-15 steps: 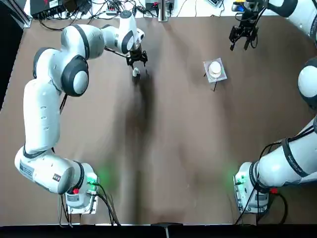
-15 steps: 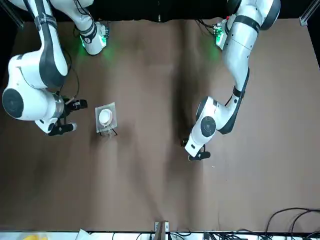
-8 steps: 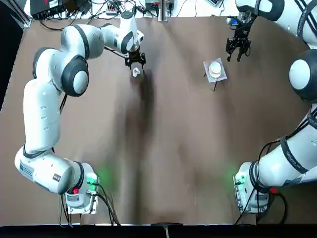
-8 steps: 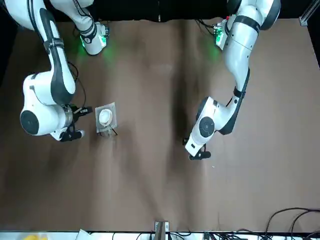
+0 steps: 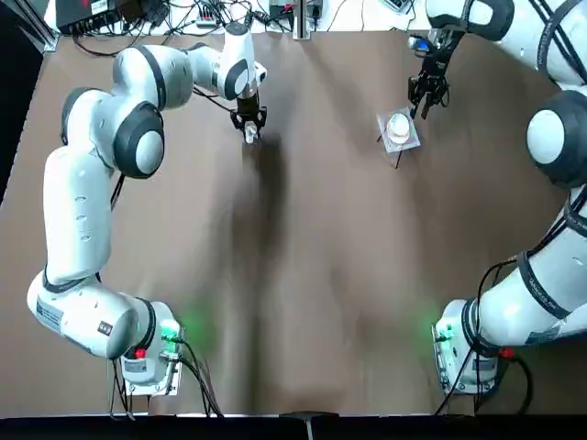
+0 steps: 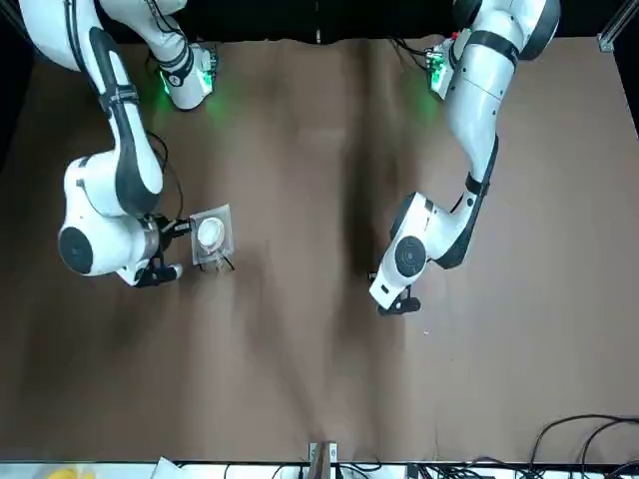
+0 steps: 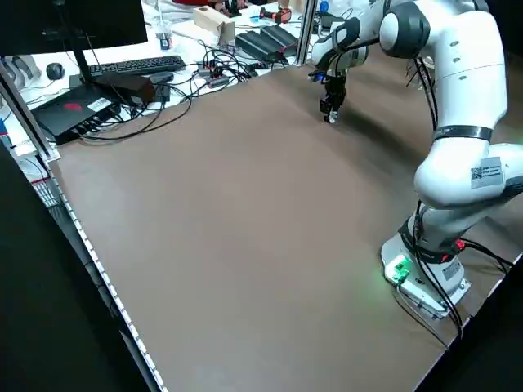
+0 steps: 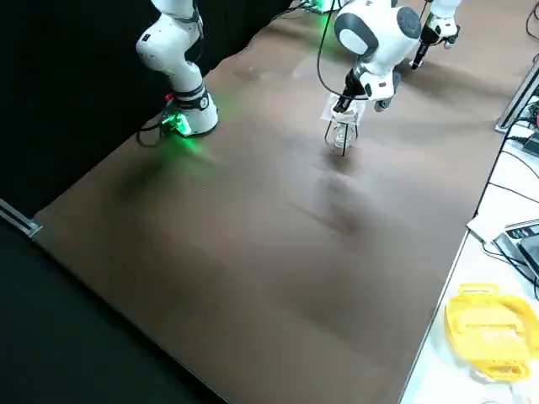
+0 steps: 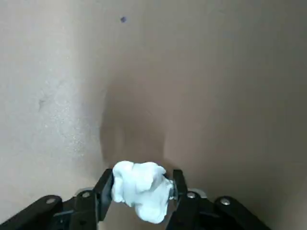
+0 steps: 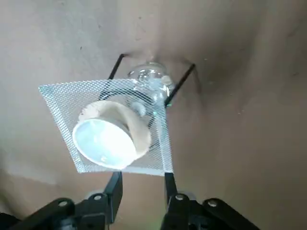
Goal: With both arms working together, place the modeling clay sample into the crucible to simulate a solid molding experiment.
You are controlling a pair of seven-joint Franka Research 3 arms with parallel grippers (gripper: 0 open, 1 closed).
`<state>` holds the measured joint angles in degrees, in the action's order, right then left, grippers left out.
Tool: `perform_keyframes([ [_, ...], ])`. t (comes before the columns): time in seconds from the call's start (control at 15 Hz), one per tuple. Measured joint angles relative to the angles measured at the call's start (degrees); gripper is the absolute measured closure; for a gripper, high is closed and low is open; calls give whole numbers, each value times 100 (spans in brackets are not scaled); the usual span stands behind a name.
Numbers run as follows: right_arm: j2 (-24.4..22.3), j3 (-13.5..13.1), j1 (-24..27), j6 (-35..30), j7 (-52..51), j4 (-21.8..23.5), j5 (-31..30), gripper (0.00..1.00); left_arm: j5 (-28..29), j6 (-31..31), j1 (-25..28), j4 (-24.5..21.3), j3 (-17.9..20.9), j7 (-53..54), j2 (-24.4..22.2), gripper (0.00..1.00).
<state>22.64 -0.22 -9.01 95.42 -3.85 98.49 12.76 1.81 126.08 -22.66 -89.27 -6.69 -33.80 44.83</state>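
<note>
White clay (image 9: 140, 188) is gripped in L pincer (image 5: 249, 126), nr bench's (image 5: 321, 275) far edge; cup (image 5: 398, 127) lies just left of open R pincer (image 5: 419, 114).

The right tool (image 5: 427, 108) has moved in closer to the crucible (image 5: 398, 127), and the modeling clay sample (image 5: 250, 134) has stayed in place as the left tool (image 5: 249, 123) closed around it.

White robot arm (image 7: 467, 90) at right, mounted on brown table (image 7: 245, 229) beside green-lit base (image 7: 400, 269); black gripper (image 7: 330, 111) hangs near table's far edge. Beyond edge: monitor (image 7: 73, 24), keyboard (image 7: 139, 65), tangled black cables (image 7: 192, 86), cardboard box (image 7: 214, 26), red-and-black power tool (image 7: 276, 15).
</note>
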Motion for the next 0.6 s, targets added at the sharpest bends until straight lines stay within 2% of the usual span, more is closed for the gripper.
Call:
perform_keyframes([
  [0.13,118,3,-123,84,0,0,3,58,0,-4,-3,5,0,-7,0,47],
  [0.2,172,4,-167,108,0,0,4,58,-4,-4,-3,14,-4,-34,-1,52],
  [0.33,244,3,-201,137,0,0,4,60,-5,-4,-3,44,-5,-125,-3,56],
  [0.53,271,3,-203,137,0,-3,4,61,-58,-33,23,109,-5,-175,-72,57],
  [0.6,283,3,-209,138,0,-4,5,63,-221,-340,64,164,-7,-176,-228,57],
])
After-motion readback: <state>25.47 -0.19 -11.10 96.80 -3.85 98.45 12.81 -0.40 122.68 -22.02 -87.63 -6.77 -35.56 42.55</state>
